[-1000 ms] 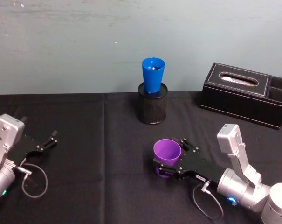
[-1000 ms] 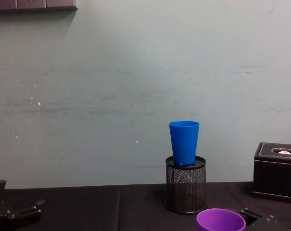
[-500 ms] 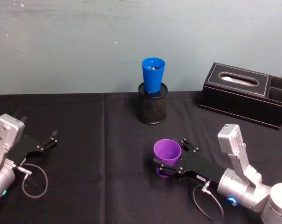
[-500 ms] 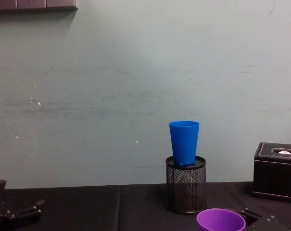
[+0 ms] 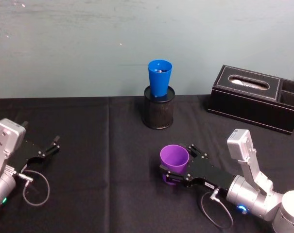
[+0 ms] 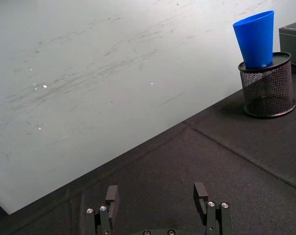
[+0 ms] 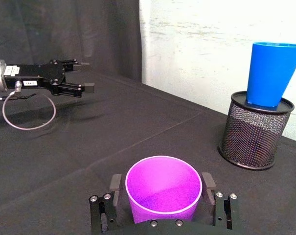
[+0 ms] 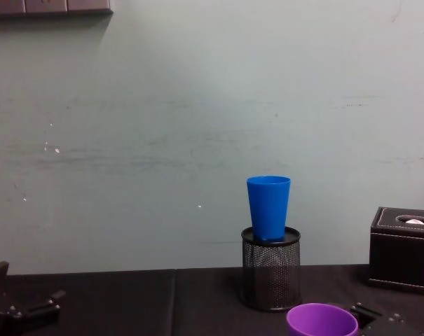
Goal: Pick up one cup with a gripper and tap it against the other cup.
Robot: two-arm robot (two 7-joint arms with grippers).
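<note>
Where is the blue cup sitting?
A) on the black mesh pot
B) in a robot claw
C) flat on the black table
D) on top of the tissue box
A: the blue cup stands upright with its bottom resting on the top of the black mesh pot, near the wall.

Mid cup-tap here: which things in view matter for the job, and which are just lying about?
Job: purple cup, with the right claw around it; blue cup, upright on top of the mesh pen holder.
Lying about: mesh pen holder itself, only a stand; black tissue box; left claw, open, parked at the table's left.
</note>
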